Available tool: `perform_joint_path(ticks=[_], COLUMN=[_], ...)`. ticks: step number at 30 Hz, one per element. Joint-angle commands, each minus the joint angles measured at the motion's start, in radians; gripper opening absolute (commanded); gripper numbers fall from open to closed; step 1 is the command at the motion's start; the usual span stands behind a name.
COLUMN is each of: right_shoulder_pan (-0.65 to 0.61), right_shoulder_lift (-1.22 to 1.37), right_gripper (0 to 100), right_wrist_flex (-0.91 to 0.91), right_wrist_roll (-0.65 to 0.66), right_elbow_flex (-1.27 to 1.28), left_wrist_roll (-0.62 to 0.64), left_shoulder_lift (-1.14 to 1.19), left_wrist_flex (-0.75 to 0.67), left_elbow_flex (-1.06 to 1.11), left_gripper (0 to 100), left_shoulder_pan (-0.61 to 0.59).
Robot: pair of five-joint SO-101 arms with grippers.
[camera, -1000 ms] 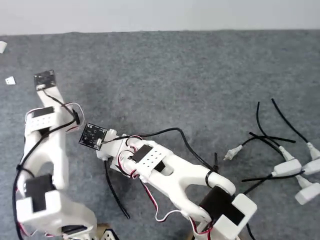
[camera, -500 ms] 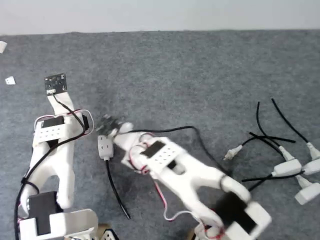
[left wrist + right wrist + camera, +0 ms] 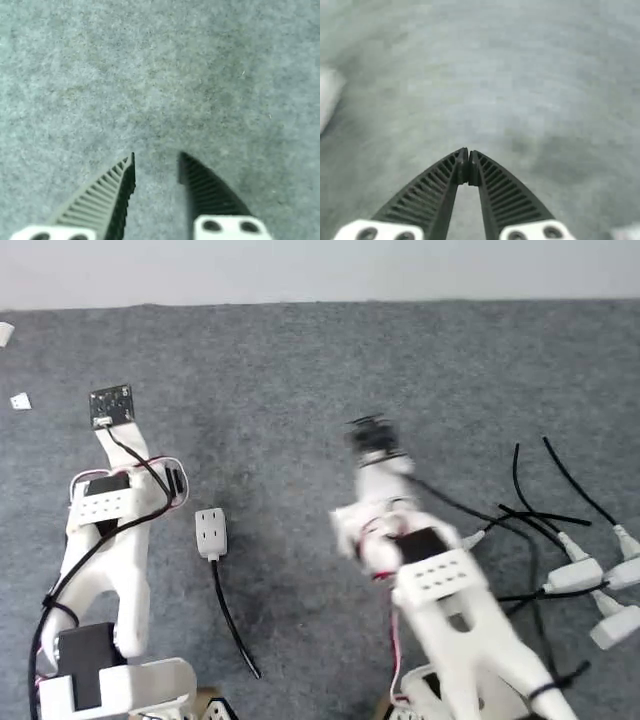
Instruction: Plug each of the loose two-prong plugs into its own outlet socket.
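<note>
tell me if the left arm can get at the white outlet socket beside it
Probably yes. The outlet socket lies on the grey mat right beside the left arm, with nothing between them, and the left claw is open and empty. The right arm is well clear.

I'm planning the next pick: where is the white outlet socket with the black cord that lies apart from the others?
In the high view the outlet socket lies on the grey carpet between the two arms, closer to the left arm.
</note>
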Motion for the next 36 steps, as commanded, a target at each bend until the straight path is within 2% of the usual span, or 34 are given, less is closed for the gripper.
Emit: perform_joint_path(ticks=[1,5,11,16,19,30,36], right_shoulder_pan=[0.171,0.294,0.473,0.608,0.69,0.659,0.588], right_shoulder_lift=[-0.035,-0.033,-0.033,-0.031,-0.031,0.202,0.371], right_gripper=[1.2,1.3,1.3,1.3,4.2,4.6,2.0], right_wrist_flex=[0.008,0.008,0.048,0.12,0.143,0.102,0.114], right_wrist_roll=[-0.115,-0.226,-0.229,-0.224,-0.209,-0.167,-0.129], right_elbow_flex=[-0.009,-0.008,-0.011,-0.005,0.014,-0.043,-0.152], left_wrist_roll=[0.0,-0.003,-0.003,-0.005,-0.005,-0.003,-0.003], left_shoulder_lift=[-0.035,-0.035,-0.035,-0.037,-0.037,-0.035,-0.035], left_wrist_flex=[-0.025,-0.025,-0.028,-0.087,-0.094,-0.094,-0.094], left_elbow_flex=[0.007,0.019,0.019,0.051,0.054,0.054,0.054], left_gripper=[23,23,23,23,23,23,23], left_shoulder_pan=[0.038,0.057,0.06,0.061,0.061,0.061,0.061])
